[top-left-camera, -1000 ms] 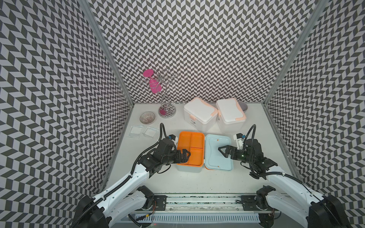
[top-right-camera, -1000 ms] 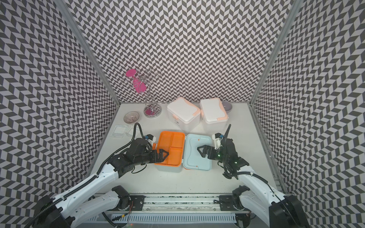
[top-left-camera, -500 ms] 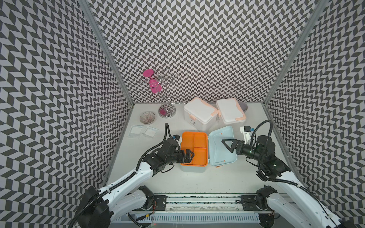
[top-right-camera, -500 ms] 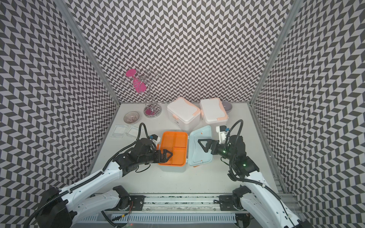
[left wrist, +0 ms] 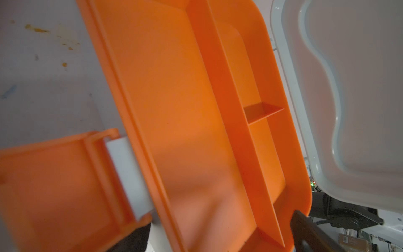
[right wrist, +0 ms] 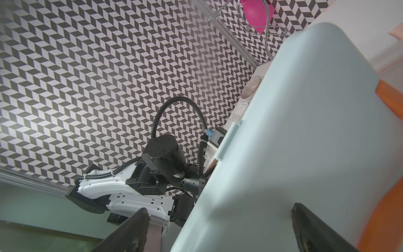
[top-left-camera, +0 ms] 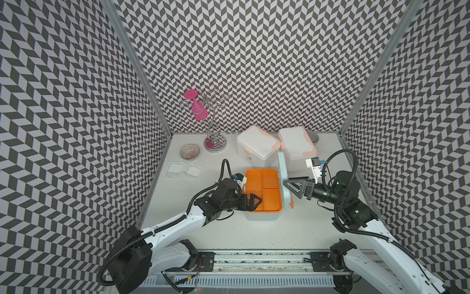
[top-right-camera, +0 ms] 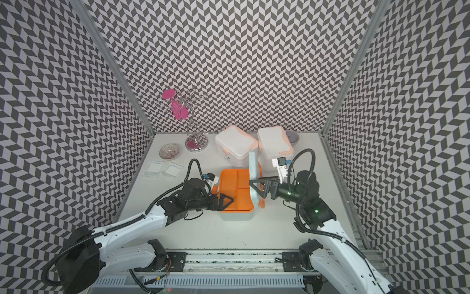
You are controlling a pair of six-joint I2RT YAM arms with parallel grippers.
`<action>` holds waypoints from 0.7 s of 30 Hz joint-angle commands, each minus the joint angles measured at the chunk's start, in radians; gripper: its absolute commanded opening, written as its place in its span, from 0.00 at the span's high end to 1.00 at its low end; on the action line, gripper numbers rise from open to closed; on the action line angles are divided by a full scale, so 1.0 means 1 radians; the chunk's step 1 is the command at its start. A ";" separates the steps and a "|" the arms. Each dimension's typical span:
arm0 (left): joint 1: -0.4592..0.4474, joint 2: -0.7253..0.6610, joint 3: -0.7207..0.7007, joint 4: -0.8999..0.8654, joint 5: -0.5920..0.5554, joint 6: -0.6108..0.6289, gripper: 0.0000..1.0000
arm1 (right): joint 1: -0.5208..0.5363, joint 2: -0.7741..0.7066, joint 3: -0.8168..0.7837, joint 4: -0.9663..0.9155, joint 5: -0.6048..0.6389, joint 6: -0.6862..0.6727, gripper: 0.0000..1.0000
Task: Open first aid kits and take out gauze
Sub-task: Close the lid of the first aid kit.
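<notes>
- In both top views the pale blue kit [top-left-camera: 262, 220] stands in the middle with its lid [top-left-camera: 282, 175] almost upright. My right gripper [top-left-camera: 288, 183] is spread and empty at the lid's outer face, I think to prop it.
- My left gripper [top-right-camera: 225, 199], also spread and empty, hangs over the near left corner of the orange tray [top-left-camera: 262, 185]. Two gauze pads [top-left-camera: 174, 168] lie far left on the table [top-left-camera: 229, 236].
- Left wrist view: the tray compartments look empty, so I judge this kit is finished.
- Right wrist view: the lid fills the view beside the fingers [right wrist: 130, 231], not clamped.
</notes>
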 commanded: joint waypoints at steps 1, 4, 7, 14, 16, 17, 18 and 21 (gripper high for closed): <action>-0.008 0.012 0.002 0.125 0.042 0.009 0.01 | 0.047 0.024 0.030 0.042 0.015 0.035 0.00; -0.007 -0.049 -0.019 0.117 0.008 0.008 0.01 | 0.085 0.050 0.068 0.010 0.058 0.024 0.00; 0.005 -0.146 -0.062 0.067 -0.064 -0.008 0.00 | 0.108 0.078 0.077 -0.001 0.080 0.024 0.00; 0.124 -0.363 -0.091 -0.112 -0.106 -0.042 0.00 | 0.116 0.114 0.076 -0.012 0.112 0.027 0.00; 0.136 -0.404 -0.071 -0.156 -0.106 -0.044 0.01 | 0.121 0.131 0.092 -0.006 0.103 0.034 0.00; 0.140 -0.416 -0.057 -0.177 -0.107 -0.047 0.00 | 0.123 0.146 0.106 -0.009 0.100 0.039 0.00; 0.143 -0.420 -0.039 -0.192 -0.107 -0.047 0.01 | 0.126 0.159 0.116 -0.009 0.093 0.044 0.00; 0.167 -0.385 0.049 -0.252 -0.087 -0.032 0.00 | 0.137 0.206 0.166 -0.024 0.083 0.060 0.00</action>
